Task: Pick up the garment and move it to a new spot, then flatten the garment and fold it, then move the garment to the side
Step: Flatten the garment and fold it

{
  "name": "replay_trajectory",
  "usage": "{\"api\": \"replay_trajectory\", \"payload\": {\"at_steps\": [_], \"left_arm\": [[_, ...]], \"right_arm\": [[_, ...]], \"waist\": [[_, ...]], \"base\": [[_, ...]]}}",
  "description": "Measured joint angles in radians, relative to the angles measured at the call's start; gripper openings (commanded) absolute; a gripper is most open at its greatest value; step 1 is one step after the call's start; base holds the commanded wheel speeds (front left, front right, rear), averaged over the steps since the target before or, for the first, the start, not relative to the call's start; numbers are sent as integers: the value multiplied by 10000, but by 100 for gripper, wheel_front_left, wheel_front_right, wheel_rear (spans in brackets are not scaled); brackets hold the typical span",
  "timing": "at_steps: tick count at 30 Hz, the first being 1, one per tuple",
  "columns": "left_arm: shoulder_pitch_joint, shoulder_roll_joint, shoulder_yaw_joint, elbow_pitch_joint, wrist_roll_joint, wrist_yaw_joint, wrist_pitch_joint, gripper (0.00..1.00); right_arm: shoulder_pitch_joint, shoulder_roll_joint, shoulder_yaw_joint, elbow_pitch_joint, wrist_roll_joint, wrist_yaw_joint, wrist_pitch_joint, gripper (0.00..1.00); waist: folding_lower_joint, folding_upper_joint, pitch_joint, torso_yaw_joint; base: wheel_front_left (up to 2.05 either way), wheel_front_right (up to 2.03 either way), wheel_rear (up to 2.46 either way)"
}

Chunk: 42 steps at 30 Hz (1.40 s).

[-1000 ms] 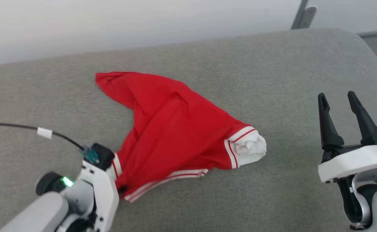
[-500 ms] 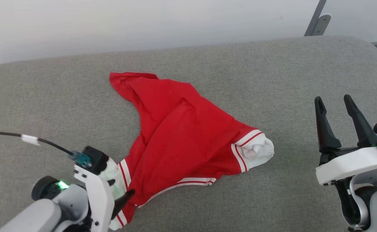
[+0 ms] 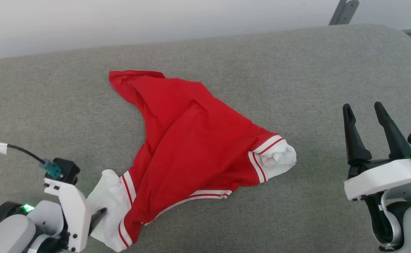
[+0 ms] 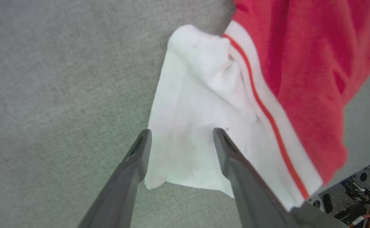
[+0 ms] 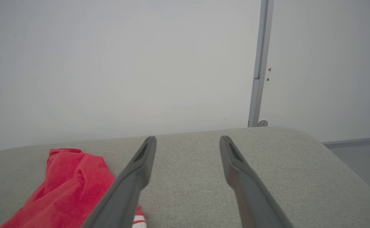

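My left gripper [image 4: 181,139] has its two long dark fingers [image 4: 131,171] spread wide, closed on nothing. The near white sleeve end [image 4: 191,126] of the soft bright-red garment [image 3: 191,140] with white sleeve ends and thin red-and-white stripe bands lies flat in the gap between them, on the grey woven upholstered cushion [image 3: 296,88]. In the left wrist view the left finger sits just off the sleeve's edge and the right finger crosses in front of the white cloth; I cannot tell whether either tip touches it.

The garment lies crumpled across the middle of the cushion. Its red body runs from a folded corner at the far left down towards me. The other white sleeve end [image 3: 277,160] is bunched up on its right side.

My right gripper [image 3: 363,112] hovers at the right, well apart from the garment, fingers pointing away from me and parted wide with nothing between them. Its wrist view looks over the cushion at a plain white wall [image 5: 109,63] and a thin grey upright post [image 5: 259,63]. A black cable with a white tag [image 3: 19,150] runs in to my left wrist
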Motion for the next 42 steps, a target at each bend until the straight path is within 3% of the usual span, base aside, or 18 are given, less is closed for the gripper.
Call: {"api": "replay_trajectory", "payload": {"at_steps": [10, 11, 12, 19, 28, 33, 42], "left_arm": [[-253, -575, -194, 1632, -119, -92, 278, 100], [-328, -637, -228, 1762, -151, -188, 374, 41], [-417, -663, -253, 1875, -165, -259, 443, 0], [-629, -709, -13, 2506, -161, -416, -215, 0], [-625, 75, 479, 2782, -119, -127, -663, 0], [-498, -144, 414, 2813, -259, -136, -708, 0], [-828, -658, 157, 2918, -121, -330, -748, 0]], "right_arm": [[-8, -2, -17, 52, 12, 0, 109, 100], [-8, -2, -21, 59, 12, 0, 134, 100], [-7, -4, -29, 61, 10, 0, 140, 100], [3, -2, -163, 100, 12, 0, 221, 100], [208, -4, -424, 84, 23, 0, 583, 100], [572, -161, -46, 190, 311, 0, 1670, 100], [537, -1411, 1517, 826, 1200, 0, 3824, 100]], "waist": [[0, 0, 210, -138], [0, 0, 216, -135], [0, 0, 222, -128], [0, 0, 178, -66], [0, 0, 55, 124], [0, 0, -24, 313], [0, 0, 143, 726]], "base": [[0, 0, 0], [0, 0, 0], [0, 0, 0], [0, 0, 0], [0, 0, 0], [0, 0, 0], [0, 0, 0]]}}
